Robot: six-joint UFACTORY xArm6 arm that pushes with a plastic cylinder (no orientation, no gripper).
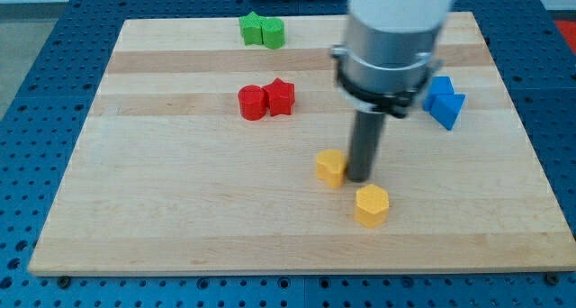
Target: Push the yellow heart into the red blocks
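We carry no jaws, only a rod; my tip (359, 178) touches the yellow heart (330, 167) (mid-worktop (180, 218), toward the bottom edge). The red blocks (266, 100) sit together, toward the top-left corner.

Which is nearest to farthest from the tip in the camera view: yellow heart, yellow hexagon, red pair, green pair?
From my tip:
1. Yellow heart, right beside it on the view's left.
2. Yellow hexagon, just below.
3. Red pair, up and left.
4. Green pair, near the view's top edge.
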